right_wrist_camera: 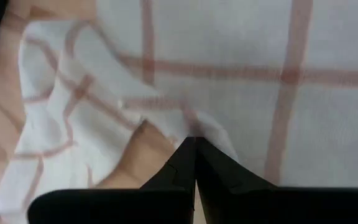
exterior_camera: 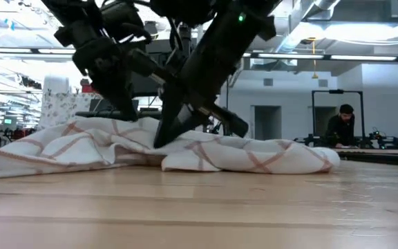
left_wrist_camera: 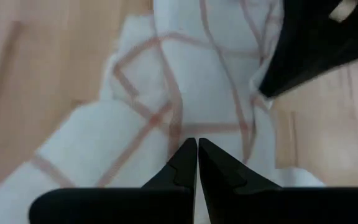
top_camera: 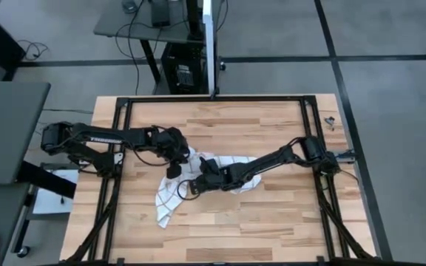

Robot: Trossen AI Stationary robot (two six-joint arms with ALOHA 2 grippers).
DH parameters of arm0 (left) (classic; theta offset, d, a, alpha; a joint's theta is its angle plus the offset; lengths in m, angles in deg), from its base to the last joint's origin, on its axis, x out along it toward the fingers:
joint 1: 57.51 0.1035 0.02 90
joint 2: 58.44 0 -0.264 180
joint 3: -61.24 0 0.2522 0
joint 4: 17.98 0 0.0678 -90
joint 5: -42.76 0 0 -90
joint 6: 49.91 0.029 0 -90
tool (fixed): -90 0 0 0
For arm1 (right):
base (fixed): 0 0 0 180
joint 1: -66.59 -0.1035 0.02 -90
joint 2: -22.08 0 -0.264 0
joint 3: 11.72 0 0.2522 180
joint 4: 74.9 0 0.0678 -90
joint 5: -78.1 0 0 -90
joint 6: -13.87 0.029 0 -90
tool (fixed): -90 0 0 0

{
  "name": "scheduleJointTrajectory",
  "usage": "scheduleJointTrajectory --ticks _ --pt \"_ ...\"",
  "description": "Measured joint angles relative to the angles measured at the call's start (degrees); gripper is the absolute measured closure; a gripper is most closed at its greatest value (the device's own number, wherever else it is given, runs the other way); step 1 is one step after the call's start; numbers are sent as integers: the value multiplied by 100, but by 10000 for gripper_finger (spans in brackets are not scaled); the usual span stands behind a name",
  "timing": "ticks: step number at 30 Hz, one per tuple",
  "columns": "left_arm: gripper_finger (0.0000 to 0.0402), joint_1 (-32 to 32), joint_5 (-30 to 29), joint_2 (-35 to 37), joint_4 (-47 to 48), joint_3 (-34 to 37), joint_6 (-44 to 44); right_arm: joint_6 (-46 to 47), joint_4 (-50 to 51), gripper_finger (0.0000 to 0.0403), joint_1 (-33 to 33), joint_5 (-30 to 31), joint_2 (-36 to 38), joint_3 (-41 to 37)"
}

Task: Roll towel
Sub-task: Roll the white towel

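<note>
high view: white cotton towel with thin red check lines lies crumpled mid-table, long axis running 7 to 1 o'clock. left gripper clenched, at the cloth's 12 o'clock edge. right gripper pinches a towel fold, nearer its centre. soft, limp, wrinkled weave on pale wood-plank table.
</note>
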Motion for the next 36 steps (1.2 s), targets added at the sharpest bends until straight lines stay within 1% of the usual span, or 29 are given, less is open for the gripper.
scheduleJointTrajectory --ticks 6,9,12,16,20,22,24,27,30,33,36 --pt "402 -45 -3 -700 -666 0 112 0 67 403 -12 -30 0 -4" --pt "402 -19 -2 -999 -882 0 105 -4 392 403 -12 68 0 -4" --pt "402 14 -4 -1127 -915 -3 174 16 619 403 -21 346 4 -4" --pt "402 67 -6 -1171 -840 -4 293 -13 736 403 14 392 37 -4" --pt "402 158 0 -1171 -917 -7 346 -9 791 403 74 174 -180 -31" --pt "402 277 -1 -1171 -940 -5 377 -20 731 403 68 -84 -237 -17" --pt "402 472 -2 -1171 -969 -6 448 7 697 403 5 -238 -247 -11" --pt "402 854 -13 -1171 -959 -4 481 154 810 403 -218 -294 -230 -11" --pt "402 1249 -28 -1171 -822 4 661 178 948 403 -436 -585 -161 -20" --pt "401 1589 -29 -1171 -881 174 790 197 1073 403 -632 -959 -119 -20" --pt "402 1891 44 -1155 -970 400 798 271 1221 403 -849 -1120 -115 -15"
